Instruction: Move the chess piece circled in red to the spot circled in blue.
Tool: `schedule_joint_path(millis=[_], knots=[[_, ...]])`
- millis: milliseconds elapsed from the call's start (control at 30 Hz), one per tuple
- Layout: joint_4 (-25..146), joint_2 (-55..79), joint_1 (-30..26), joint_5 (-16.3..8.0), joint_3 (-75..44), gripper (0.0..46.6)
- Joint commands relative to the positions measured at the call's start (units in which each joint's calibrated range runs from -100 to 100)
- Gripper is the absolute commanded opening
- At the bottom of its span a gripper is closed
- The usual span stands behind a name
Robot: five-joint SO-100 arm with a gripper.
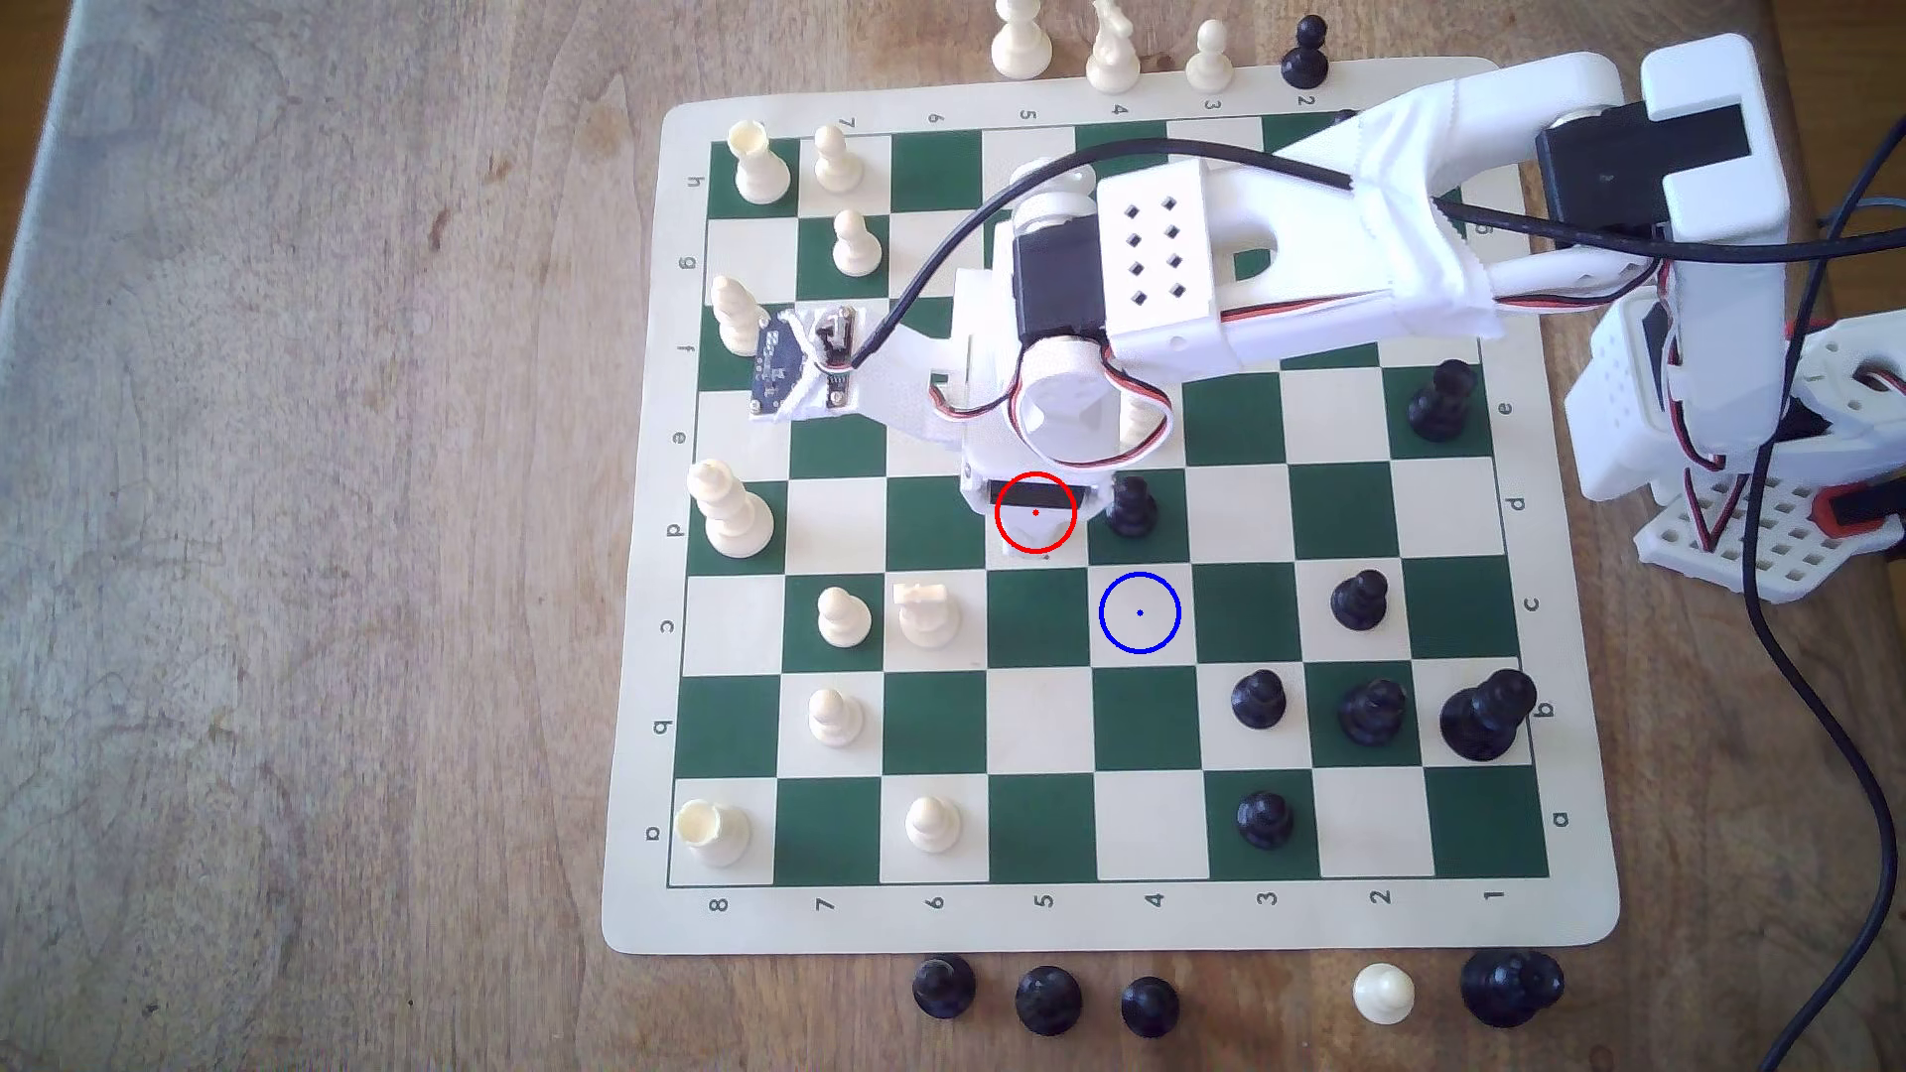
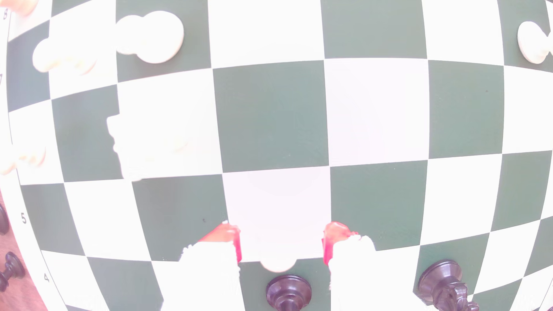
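Observation:
The chess piece, a cream pawn [image 2: 278, 263], stands between my two fingers in the wrist view. It is washed out against its pale square and only its rounded edge shows against the green. In the exterior view it is hidden under my gripper [image 1: 1036, 515], which hangs over the red-ringed square. My gripper [image 2: 282, 233] is open. Its red-padded fingertips [image 2: 232, 236] stand on either side of the pawn with a gap on each side. The spot [image 1: 1140, 612], a cream square ringed in blue, lies bare one square diagonally away, toward the exterior view's lower right.
A black pawn [image 1: 1131, 505] stands on the green square just to the exterior view's right of my gripper, directly above the spot, and shows near my fingers [image 2: 288, 291]. A cream knight [image 1: 925, 610] and pawn [image 1: 843, 616] stand to the left in the spot's row. More black pieces stand at the lower right.

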Motion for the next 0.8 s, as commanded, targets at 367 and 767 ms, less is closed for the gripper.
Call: schedule_joint_path(millis=[367,767], knots=[[-0.62,-1.04,-1.06,0.15,-3.3,12.0],[-0.54,-1.8,-1.3,0.0,-3.3,2.2]])
